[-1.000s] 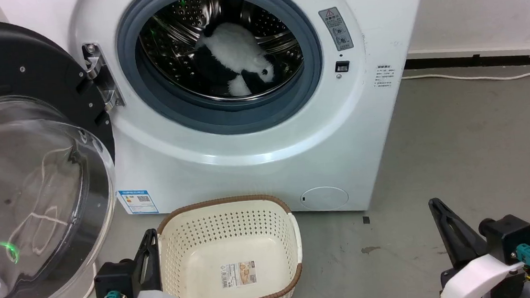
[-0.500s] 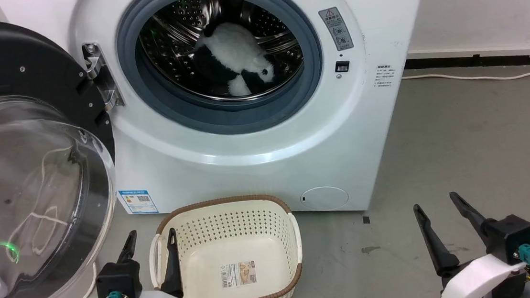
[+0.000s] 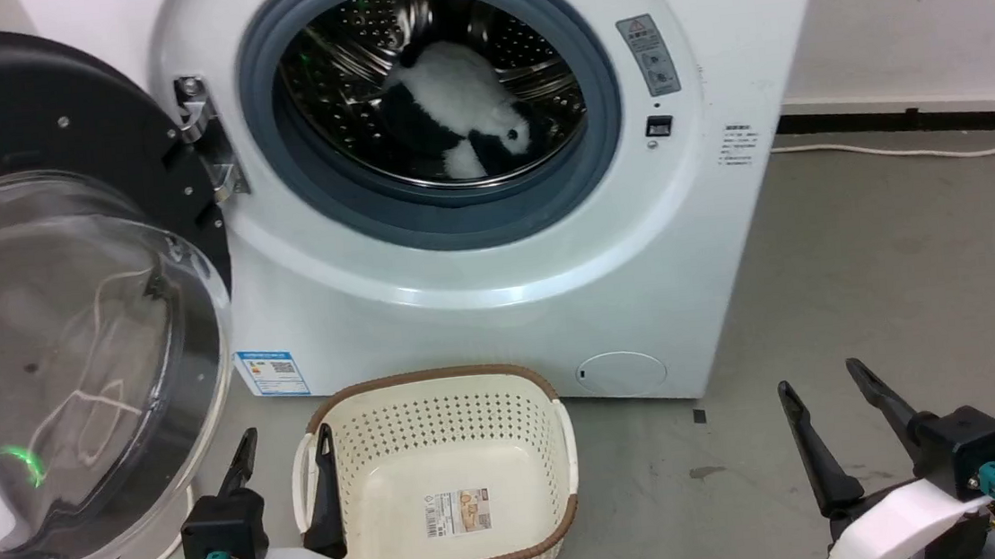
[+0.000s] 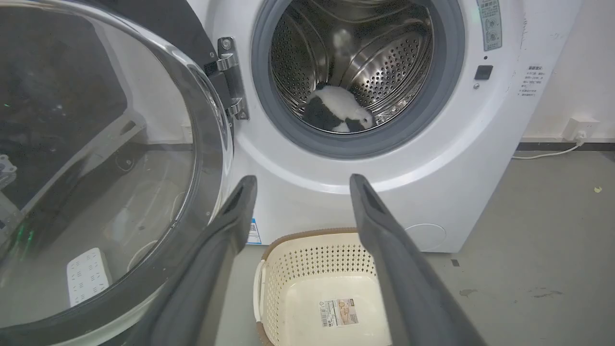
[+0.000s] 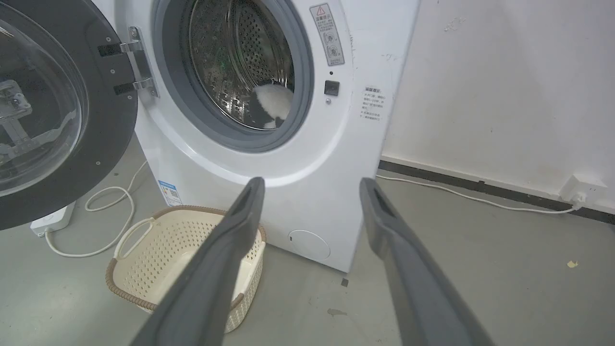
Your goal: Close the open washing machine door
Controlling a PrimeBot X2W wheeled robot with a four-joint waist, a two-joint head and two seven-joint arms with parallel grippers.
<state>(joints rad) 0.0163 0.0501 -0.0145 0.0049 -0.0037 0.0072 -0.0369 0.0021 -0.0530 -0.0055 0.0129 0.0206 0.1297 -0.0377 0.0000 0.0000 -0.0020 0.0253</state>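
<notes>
The washing machine door stands swung wide open at the left, its black rim and bulging clear glass bowl facing me, hinged to the white washing machine. The same door takes up the left of the left wrist view, and the door appears at the left in the right wrist view. My left gripper is open, low beside the door's lower edge, holding nothing. My right gripper is open over the floor at the lower right, apart from the machine.
A cream perforated basket sits on the floor before the machine, right beside my left gripper. A black-and-white plush toy lies in the steel drum. A white power strip and cable lie left of the machine; grey floor spreads right.
Both grippers went from shut to open. The camera has shifted a little, so the whole scene sits slightly further right; the door stays wide open.
</notes>
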